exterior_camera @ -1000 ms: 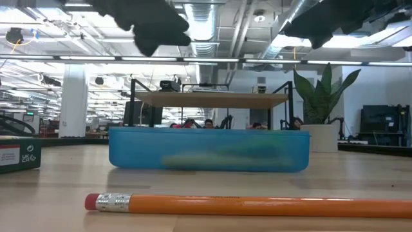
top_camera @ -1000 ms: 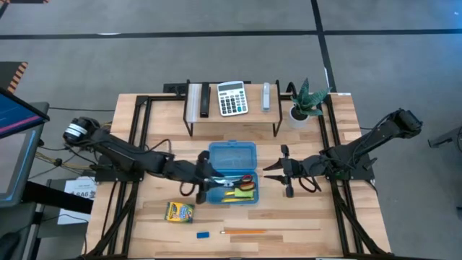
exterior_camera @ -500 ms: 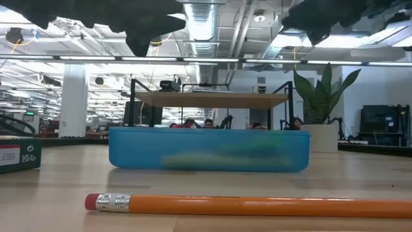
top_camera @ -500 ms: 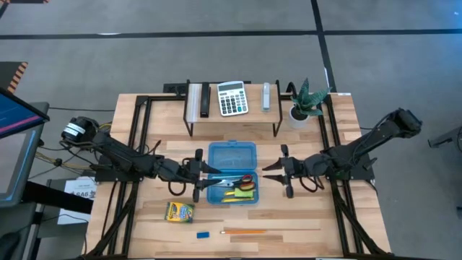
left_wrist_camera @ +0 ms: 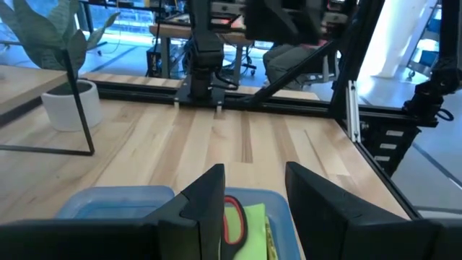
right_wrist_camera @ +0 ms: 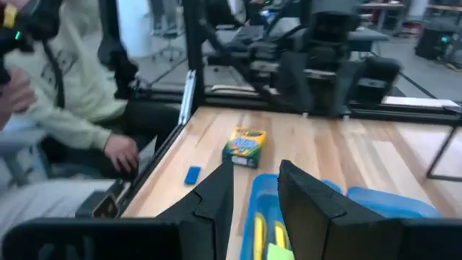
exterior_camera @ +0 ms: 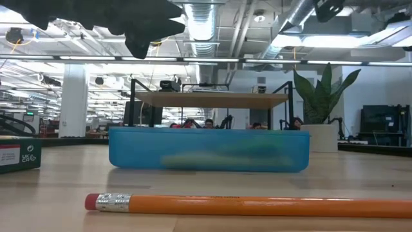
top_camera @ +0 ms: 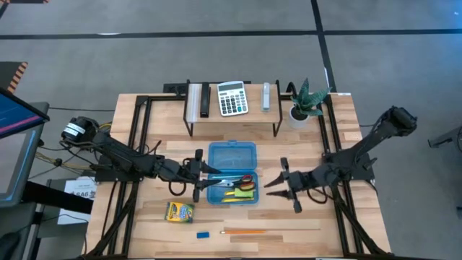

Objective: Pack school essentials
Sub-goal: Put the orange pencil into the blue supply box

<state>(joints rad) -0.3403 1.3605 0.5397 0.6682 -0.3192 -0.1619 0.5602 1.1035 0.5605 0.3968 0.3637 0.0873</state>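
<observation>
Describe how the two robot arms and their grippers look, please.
Both arms are dark, slim and jointed. The left gripper and right gripper each end in two flat, dark, tapering fingers. Black cables loop along both arms, and the left arm's outer end carries a white-ringed round part.

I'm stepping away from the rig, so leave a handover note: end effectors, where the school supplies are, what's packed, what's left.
Left end effector: open, empty, at the left edge of the blue case.
Right end effector: open, empty, above the table right of the case.
Packed in the case tray: red-handled scissors, green sticky notes and a yellow item I can't identify.
Left on the table in front of the case: crayon box, blue eraser, pencil.
Calculator sits on the back shelf.
</observation>
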